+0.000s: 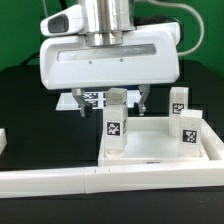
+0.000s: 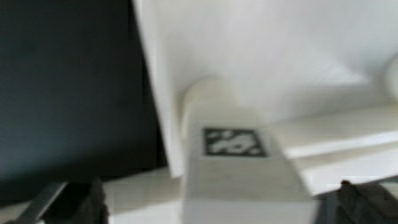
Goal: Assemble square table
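Item: my gripper (image 1: pixel 112 101). In the exterior view it hangs under the wide white hand housing, both dark fingers pointing down, one to each side of a post top. In the wrist view my fingertips (image 2: pixel 71 203) show as two dark tips set wide, with open space between each and the post. Spread, gripping nothing.

Item: near leg post (image 1: pixel 114 126). White, upright, one black-and-white tag on its face. It stands directly below me, its top rising into the gap between my fingers. In the wrist view the same post (image 2: pixel 235 160) fills the centre, tag facing the camera. I see no contact with either finger, though the blur at the tips leaves that slightly uncertain.

Item: square table top (image 1: pixel 160 147). Large white plate lying flat beneath and just behind my fingers, farther from the camera in the exterior view. The near leg post stands at its corner on the exterior view's left.

Item: two further leg posts, both well off to the exterior view's right of my gripper. One (image 1: pixel 187 132) stands upright at the top's corner; the other (image 1: pixel 178 100) sits behind it, farther from the camera.

Item: L-shaped rail (image 1: pixel 110 182). Long, white, lying past the table top on the camera side.

Item: table (image 1: pixel 20 85). Black surface under everything.
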You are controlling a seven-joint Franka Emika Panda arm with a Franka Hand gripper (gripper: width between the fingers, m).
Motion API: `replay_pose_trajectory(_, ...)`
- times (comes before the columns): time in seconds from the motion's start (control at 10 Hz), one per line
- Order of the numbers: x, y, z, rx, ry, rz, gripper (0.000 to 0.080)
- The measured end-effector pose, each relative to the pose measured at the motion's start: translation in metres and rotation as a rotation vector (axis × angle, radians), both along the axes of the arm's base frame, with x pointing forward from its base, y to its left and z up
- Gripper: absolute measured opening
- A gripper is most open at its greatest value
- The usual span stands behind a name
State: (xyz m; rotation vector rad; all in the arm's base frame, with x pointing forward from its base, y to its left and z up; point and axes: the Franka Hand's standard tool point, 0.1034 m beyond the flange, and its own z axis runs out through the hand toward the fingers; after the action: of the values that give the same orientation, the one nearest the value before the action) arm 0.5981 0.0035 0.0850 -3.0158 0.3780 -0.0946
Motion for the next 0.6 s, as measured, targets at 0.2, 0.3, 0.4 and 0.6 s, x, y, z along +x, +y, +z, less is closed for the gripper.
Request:
replay_pose_trajectory(0.2, 0.0105, 0.0048, -0.0058, 0.01, 0.035, 0.002, 0.0649)
replay_pose_trajectory(0.3, 0.0132, 0.0046, -0.0088, -0.011, -0.01, -0.002, 0.0649)
replay_pose_trajectory(0.4, 0.011, 0.0051, -0.0098, -0.007, 0.0, -0.014, 0.0649)
replay_pose_trajectory(0.6, 0.0116, 0.004, -0.0099, -0.007, -0.002, -0.018, 0.0388)
